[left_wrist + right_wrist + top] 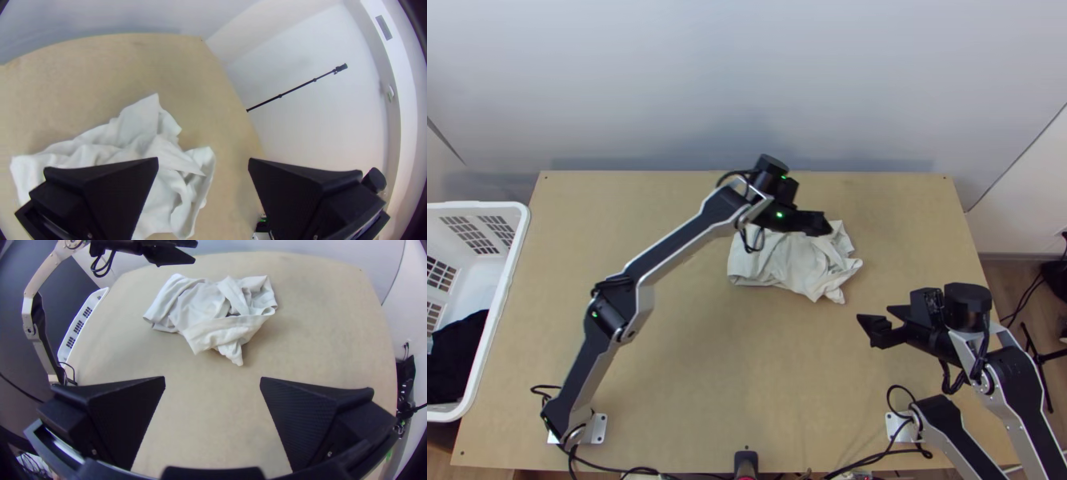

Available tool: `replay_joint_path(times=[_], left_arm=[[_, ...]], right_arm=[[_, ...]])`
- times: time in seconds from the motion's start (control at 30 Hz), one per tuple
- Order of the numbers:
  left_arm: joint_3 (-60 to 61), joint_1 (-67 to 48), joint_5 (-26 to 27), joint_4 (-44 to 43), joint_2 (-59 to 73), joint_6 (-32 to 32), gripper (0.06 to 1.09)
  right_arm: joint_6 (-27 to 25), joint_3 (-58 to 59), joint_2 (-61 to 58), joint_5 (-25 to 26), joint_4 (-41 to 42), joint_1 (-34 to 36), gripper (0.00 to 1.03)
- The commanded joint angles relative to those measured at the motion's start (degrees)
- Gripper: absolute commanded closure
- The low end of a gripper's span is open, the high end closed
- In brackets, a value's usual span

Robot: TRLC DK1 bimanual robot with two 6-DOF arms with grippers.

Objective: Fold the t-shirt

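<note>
Nearest, the right gripper (pixel 873 313) gapes wide over the table (pixel 691 368), its arm cut off by the top view's edge. The basket (pixel 520 232), also cut off, holds dark cloth (pixel 457 360). Farther away, the white t-shirt (pixel 787 262) lies bunched, sleeves and collar hard to make out. The left gripper (pixel 825 224), spread wide, hides part of its far edge.

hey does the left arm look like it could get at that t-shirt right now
Likely yes: the left gripper is open and empty, close to the bunched t-shirt, and nothing seems to stand between them.
</note>
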State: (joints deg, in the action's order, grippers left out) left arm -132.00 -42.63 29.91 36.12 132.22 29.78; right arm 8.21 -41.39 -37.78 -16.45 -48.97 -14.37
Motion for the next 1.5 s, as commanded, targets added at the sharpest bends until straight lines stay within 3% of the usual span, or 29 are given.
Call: replay_joint_path(times=[0.0, 0.17, 0.47, 0.73, 0.83, 1.0, 1.27, 1.33, 1.43, 1.47], left_arm=[[3.16, 5.81, -1.70, 6.24, -4.08, -7.72, 0.10], [5.88, 9.85, -3.81, 14.59, -6.63, -15.19, 0.10], [22.76, 14.86, -7.94, 12.22, -18.14, -20.82, 0.10], [29.35, 18.81, -8.47, 12.22, -26.32, -23.98, 0.10], [31.28, 20.57, -8.47, 12.13, -28.69, -24.33, 0.10], [34.18, 23.47, -8.47, 11.87, -31.76, -24.42, 0.10], [35.59, 27.69, -8.47, 11.61, -33.00, -25.39, 0.10], [35.68, 28.31, -8.47, 11.61, -33.00, -25.39, 0.10], [35.85, 29.10, -8.38, 11.61, -32.91, -25.47, 0.10], [35.85, 29.18, -8.38, 11.61, -32.91, -25.47, 0.10]], right_arm=[[2.78, 0.96, -0.63, -0.16, 2.39, 0.31, 0.04], [5.94, 3.59, -2.74, -0.16, 8.01, 0.04, 0.04], [15.87, 5.35, -22.07, -2.98, 22.34, -1.01, 0.04], [19.74, -3.09, -45.45, -5.53, 29.37, -1.27, 0.04], [23.78, -6.16, -50.90, -5.53, 33.41, -1.19, 0.04], [26.95, -10.29, -56.79, -5.44, 36.31, -1.89, 0.04], [26.25, -17.94, -65.05, -5.35, 35.08, -6.72, 0.05], [24.31, -19.61, -65.67, -4.47, 34.12, -7.69, 0.27], [18.42, -22.07, -66.90, 0.89, 32.62, -9.18, 0.96], [17.19, -22.86, -67.34, 1.33, 31.48, -9.18, 1.00]])
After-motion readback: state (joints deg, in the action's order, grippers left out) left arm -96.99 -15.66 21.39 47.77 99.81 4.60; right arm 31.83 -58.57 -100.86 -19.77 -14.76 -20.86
